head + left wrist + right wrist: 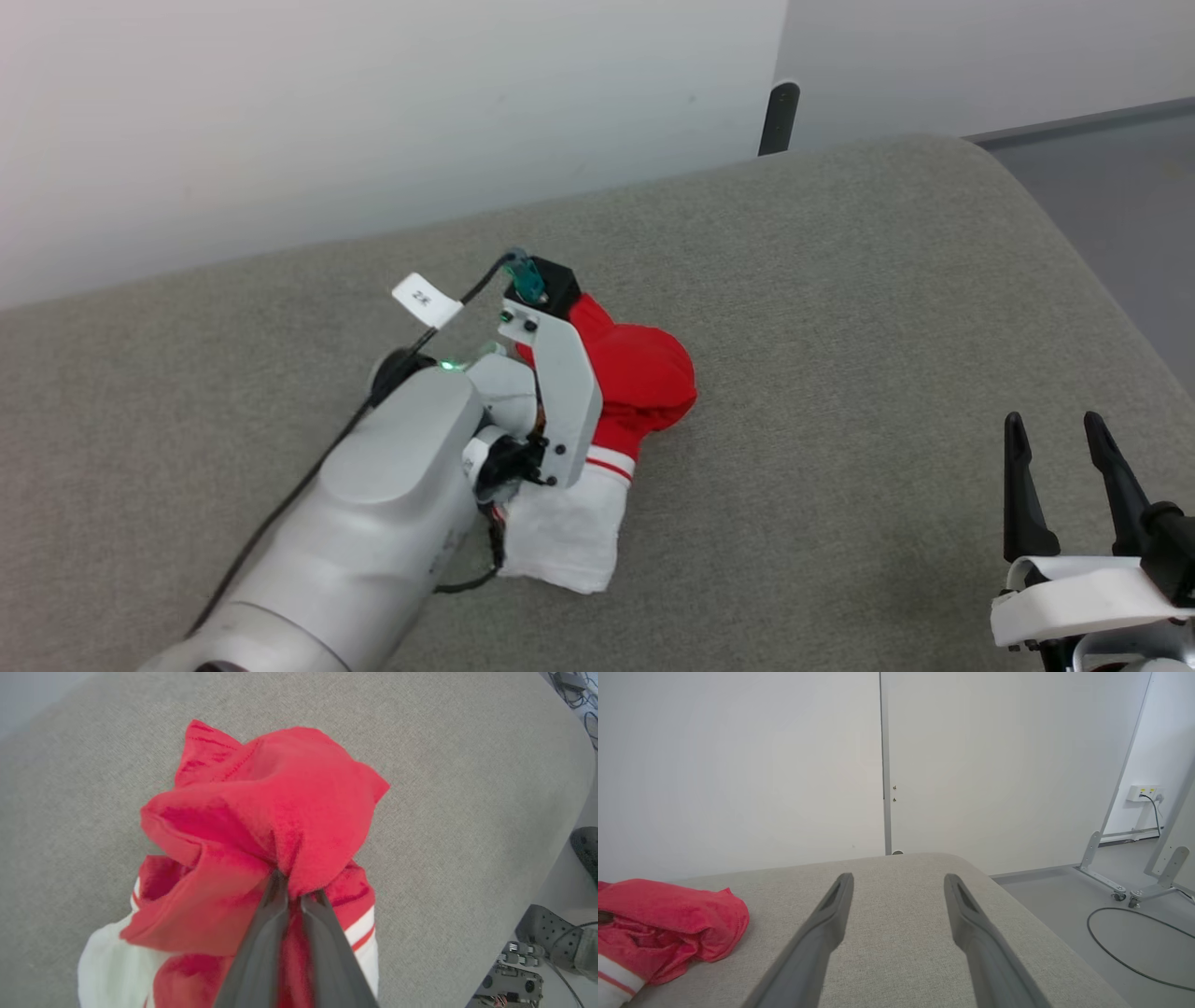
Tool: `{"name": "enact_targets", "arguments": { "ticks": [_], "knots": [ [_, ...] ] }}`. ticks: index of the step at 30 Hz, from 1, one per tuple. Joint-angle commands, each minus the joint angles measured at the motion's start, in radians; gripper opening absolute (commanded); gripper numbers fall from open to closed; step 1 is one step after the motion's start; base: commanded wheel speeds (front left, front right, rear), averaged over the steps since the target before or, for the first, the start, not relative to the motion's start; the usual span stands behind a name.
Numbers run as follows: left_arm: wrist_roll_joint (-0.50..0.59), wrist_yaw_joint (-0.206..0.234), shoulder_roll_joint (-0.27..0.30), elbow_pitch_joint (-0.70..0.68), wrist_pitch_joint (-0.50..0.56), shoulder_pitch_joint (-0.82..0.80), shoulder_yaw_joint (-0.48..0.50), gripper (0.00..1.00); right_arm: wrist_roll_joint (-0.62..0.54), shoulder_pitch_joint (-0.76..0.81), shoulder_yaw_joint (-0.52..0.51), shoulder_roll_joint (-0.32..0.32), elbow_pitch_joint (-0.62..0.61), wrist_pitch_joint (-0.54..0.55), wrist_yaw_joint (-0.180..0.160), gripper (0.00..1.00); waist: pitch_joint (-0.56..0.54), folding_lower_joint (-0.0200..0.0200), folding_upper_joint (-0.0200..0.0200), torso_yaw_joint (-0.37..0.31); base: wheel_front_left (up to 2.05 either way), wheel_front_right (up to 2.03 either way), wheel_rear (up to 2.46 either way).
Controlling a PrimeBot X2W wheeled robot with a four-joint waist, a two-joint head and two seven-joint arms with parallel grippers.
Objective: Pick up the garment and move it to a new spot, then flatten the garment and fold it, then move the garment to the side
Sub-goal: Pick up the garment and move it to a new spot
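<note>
I had the left jaws clenched on a red fold of the garment [289, 798], which lay bunched on the grey table [840, 280]; my right jaws hung spread, empty, well apart.

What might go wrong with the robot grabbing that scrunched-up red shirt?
The left jaws pinch just one small red fold of the shirt, so it might slip out when lifted. It's all bunched up, so it may land crumpled and be hard to flatten. The right jaws sit open off to the side, too far to help.
</note>
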Motion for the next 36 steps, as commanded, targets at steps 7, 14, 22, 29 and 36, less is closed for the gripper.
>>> {"name": "enact_targets", "arguments": {
  "ticks": [7, 14, 22, 29, 36],
  "knots": [
    [-0.082, -0.014, -0.044, 0.054, 0.020, -0.020, 0.012, 1.00, -0.010, -0.017, 0.021, 0.001, 0.030, -0.008, 0.001, 1.00, -0.039, 0.0000, -0.0001, 0.044, 0.00, 0.00, 0.00],
    [-0.126, -0.016, -0.021, -0.004, -0.008, -0.023, -0.019, 1.00, -0.025, 0.003, 0.023, 0.002, 0.030, 0.002, 0.001, 1.00, -0.098, 0.0000, -0.0001, 0.107, 0.00, 0.00, 0.00],
    [-0.121, -0.016, 0.076, -0.121, -0.183, 0.018, -0.033, 1.00, -0.031, 0.035, 0.045, 0.001, 0.019, 0.002, 0.001, 1.00, -0.157, 0.0000, -0.0001, 0.186, 0.00, 0.00, 0.00],
    [-0.103, -0.010, 0.171, -0.198, -0.426, 0.113, 0.006, 1.00, -0.045, 0.060, 0.063, -0.015, 0.026, -0.003, 0.001, 1.00, -0.193, 0.0000, -0.0001, 0.243, 0.00, 0.00, 0.00],
    [-0.072, 0.043, 0.262, -0.266, -0.645, 0.248, 0.058, 1.00, -0.061, 0.089, 0.073, -0.039, 0.033, -0.013, 0.001, 1.00, -0.211, 0.0000, -0.0001, 0.291, 0.00, 0.00, 0.00]
  ]
}}
